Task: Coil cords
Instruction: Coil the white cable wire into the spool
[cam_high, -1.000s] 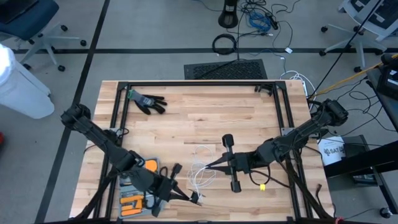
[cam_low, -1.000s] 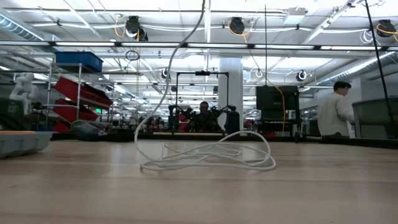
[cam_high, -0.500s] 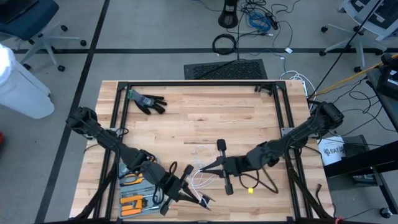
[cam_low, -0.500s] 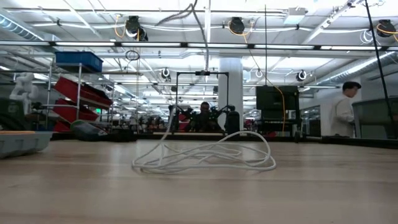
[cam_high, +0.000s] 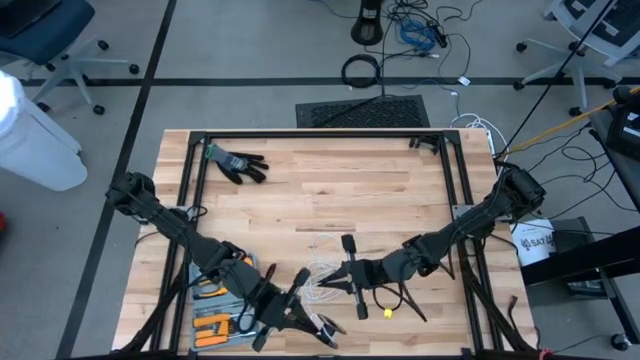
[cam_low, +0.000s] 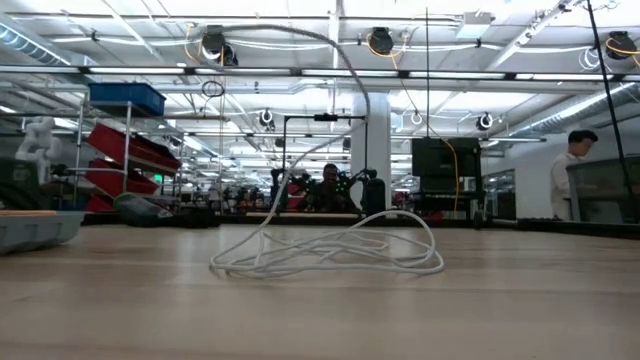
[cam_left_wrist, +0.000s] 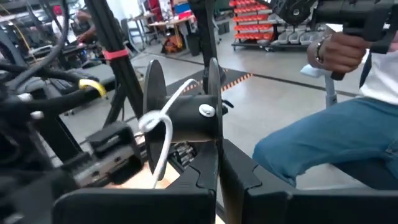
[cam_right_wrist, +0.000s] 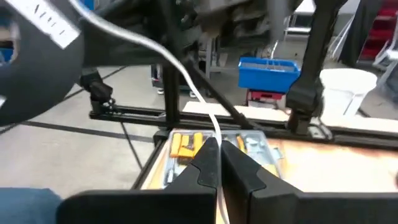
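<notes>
We have the white cord (cam_high: 322, 280) lying in loose loops near the front middle of the desk (cam_high: 330, 190), with one strand rising off the pile out of the low view's top. The right pincer (cam_high: 322, 287) is clenched on that strand, which runs out between its fingertips in the right wrist view. The left pincer (cam_high: 320, 325) is clenched on a black spool (cam_left_wrist: 186, 118), and the cord wraps over its barrel.

Our main worry is tangling: the loops lie crossed over one another, so pulling the strand could lift the whole pile or draw it into a knot. If tension goes slack between the two pincers, we judge the wrap could slide off the spool's barrel. The pincers also sit close together at the desk's front, so a wide turn might bring them together.

A tray of orange tools (cam_high: 212, 318) sits just beside the left arm. A black glove (cam_high: 237, 163) lies well apart at the far left corner. A seated person's leg (cam_left_wrist: 323, 140) shows beyond the desk.
</notes>
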